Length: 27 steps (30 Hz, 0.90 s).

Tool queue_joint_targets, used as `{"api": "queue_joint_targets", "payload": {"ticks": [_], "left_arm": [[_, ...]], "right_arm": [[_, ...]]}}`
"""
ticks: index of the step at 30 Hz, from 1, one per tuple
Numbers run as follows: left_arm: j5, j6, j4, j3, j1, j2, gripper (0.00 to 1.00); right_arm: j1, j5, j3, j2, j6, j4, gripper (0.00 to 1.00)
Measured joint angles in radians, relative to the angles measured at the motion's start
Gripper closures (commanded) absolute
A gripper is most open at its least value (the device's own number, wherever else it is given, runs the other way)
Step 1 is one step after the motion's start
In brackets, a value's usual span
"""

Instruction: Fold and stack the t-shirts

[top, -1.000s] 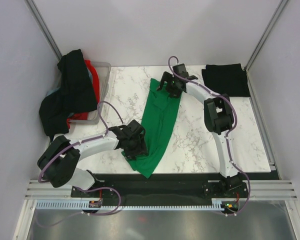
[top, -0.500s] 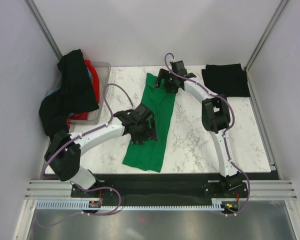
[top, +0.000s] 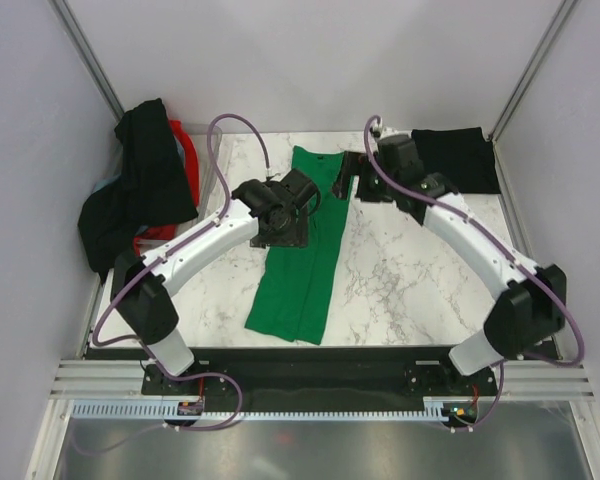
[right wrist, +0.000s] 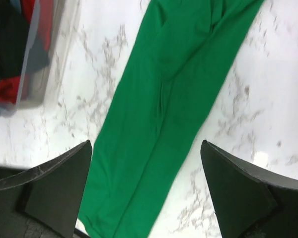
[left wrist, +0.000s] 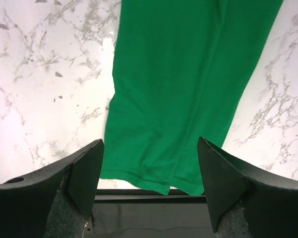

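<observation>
**GREEN T-SHIRT IN STRIP FOLD: BOTH GRIPPERS EMPTY**

At far left, unfolded black and red shirts (top: pixel 145 180) are hanging over the tub (top: pixel 208 160). The left gripper (left wrist: pixel 150 146) is hovering above the green t-shirt (top: pixel 302 270), jaws spread and gripping nothing. The shirt is lying as 1 long strip mid-table, its near hem at the near edge of the table (top: pixel 410 280). The right gripper (right wrist: pixel 145 144) is moving near the far end, also spread and empty. 1 folded black shirt (top: pixel 450 158) is lying at far right.

Caution: pinching only the top layer would likely peel the fold open. Dragging toward the arms could pull the hem off the edge.
</observation>
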Motion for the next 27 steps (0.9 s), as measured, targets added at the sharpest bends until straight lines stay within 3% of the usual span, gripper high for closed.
{"api": "queue_joint_targets", "payload": {"ticks": [6, 10, 14, 17, 21, 27], "left_arm": [[-0.023, 0.017, -0.008, -0.066, 0.02, -0.077, 0.15], [-0.015, 0.022, 0.024, -0.253, 0.078, -0.28, 0.12], [0.023, 0.019, 0.111, -0.488, 0.161, -0.534, 0.12], [0.075, 0.007, 0.159, -0.635, 0.164, -0.649, 0.13], [0.13, -0.028, 0.206, -0.766, 0.163, -0.664, 0.13], [0.193, -0.094, 0.259, -0.904, 0.164, -0.691, 0.14]], "right_arm": [[0.136, 0.018, -0.436, -0.277, 0.104, 0.016, 0.02], [0.218, 0.03, -0.679, -0.483, 0.205, -0.002, 0.02], [0.225, 0.041, -0.86, -0.675, 0.306, 0.003, 0.09], [0.249, 0.037, -0.936, -0.714, 0.369, 0.029, 0.13], [0.377, 0.046, -0.991, -0.702, 0.46, 0.082, 0.14], [0.597, 0.079, -0.998, -0.552, 0.567, 0.251, 0.15]]}}
